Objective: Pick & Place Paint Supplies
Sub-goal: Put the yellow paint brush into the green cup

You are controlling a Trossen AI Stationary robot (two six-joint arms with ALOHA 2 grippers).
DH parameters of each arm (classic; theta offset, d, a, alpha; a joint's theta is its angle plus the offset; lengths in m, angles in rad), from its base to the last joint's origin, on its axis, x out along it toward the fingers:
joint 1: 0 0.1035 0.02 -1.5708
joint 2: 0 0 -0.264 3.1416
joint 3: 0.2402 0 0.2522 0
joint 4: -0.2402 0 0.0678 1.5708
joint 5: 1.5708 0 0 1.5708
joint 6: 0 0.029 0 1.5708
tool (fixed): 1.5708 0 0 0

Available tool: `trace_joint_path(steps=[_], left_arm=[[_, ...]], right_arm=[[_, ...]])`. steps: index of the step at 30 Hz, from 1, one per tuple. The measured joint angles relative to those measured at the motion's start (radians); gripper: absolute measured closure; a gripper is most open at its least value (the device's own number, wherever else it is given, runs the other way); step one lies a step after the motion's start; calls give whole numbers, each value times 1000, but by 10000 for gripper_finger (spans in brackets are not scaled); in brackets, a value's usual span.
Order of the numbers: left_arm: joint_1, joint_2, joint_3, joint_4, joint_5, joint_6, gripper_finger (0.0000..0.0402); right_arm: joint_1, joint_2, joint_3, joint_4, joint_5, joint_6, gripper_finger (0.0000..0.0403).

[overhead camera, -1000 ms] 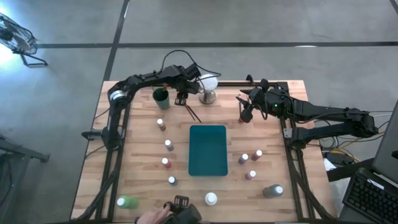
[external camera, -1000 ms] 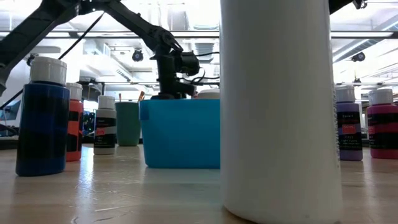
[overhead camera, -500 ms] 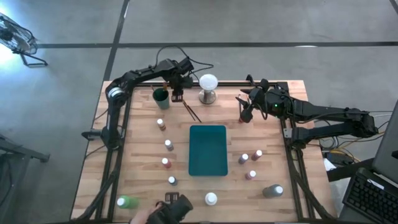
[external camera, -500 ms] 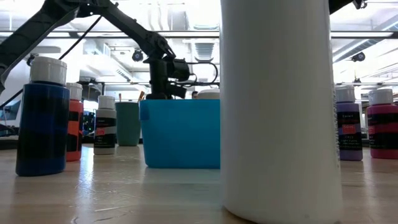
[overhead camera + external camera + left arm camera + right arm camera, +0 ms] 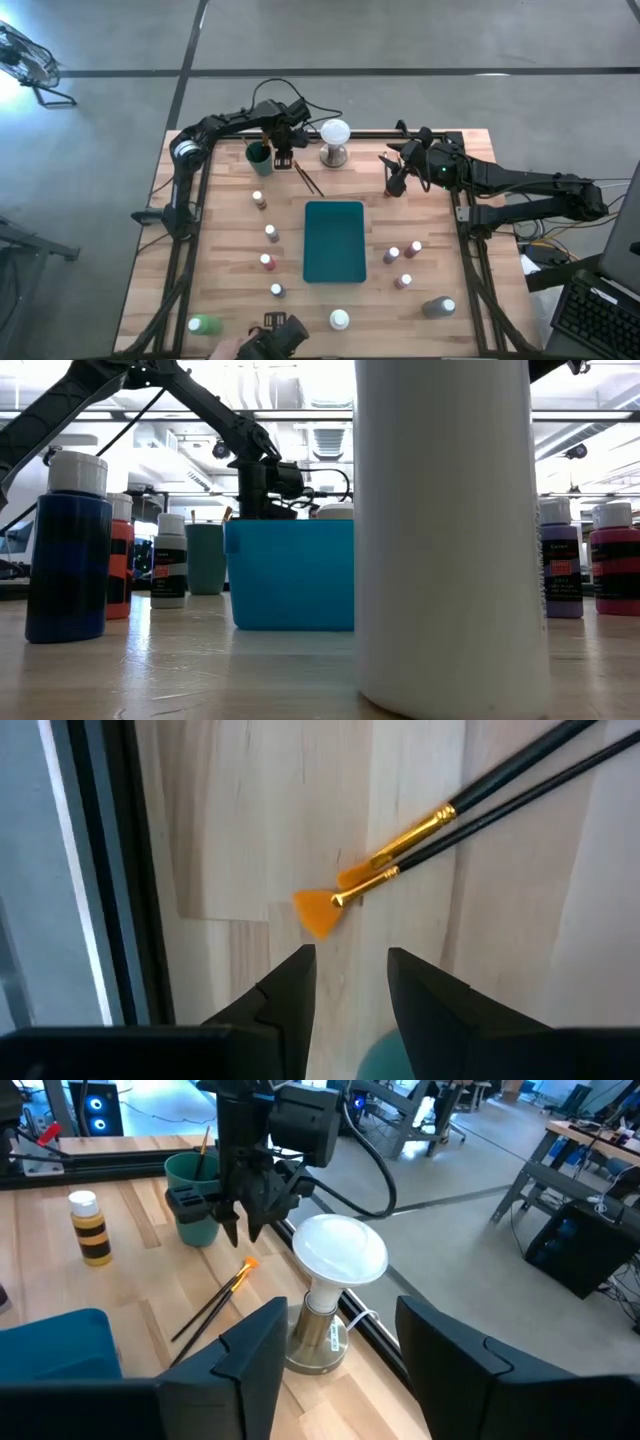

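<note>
barely begun, judging by the layout. teal tray [image 5: 335, 241] at the middle of the worktop [image 5: 230, 260] shows nothing inside from above, though its destination role is only a guess. two brushes [image 5: 306, 178] lying side by side on the wood at about 11 o'clock from the tray, bristles toward the green cup [image 5: 259, 153], which already holds at least one brush handle in the right wrist view [image 5: 204, 1150].

left claw [image 5: 283, 158] hovering at roughly 11 o'clock of the worktop, just beside the cup and over the bristle ends of the brushes [image 5: 345, 890]; fingers parted a moderate gap, gripping nothing, pointing down at bare wood just short of the orange tips. probably lining up for a brush pick.

right claw [image 5: 396, 183] waiting at about 1 o'clock, fingers moderately apart and empty, facing the white ball lamp [image 5: 340, 1250] at 12 o'clock.

bottles scattered and untouched: four white-capped ones in a column at 9 o'clock of the tray [image 5: 271, 232], three small ones at 3 to 4 o'clock [image 5: 404, 251], a white bottle at 6 o'clock [image 5: 340, 320], a green one at 7 o'clock [image 5: 204, 324], a grey one at 5 o'clock [image 5: 438, 307].

nearly everything left: both loose brushes and all visible bottles not yet gathered.
</note>
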Motion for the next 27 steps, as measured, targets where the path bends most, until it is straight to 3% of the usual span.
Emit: trace_joint_path(steps=[9, 18, 27], left_arm=[[-12, 10, 0, 66, 4, 25, 271], [-16, 111, 55, 27, 14, 8, 278], [-16, 108, 86, -2, 18, 12, 278]], right_arm=[[0, 0, 0, 0, 0, -1, 202], [0, 0, 0, 6, 0, -1, 216], [0, 0, 0, 5, 0, -4, 227]])
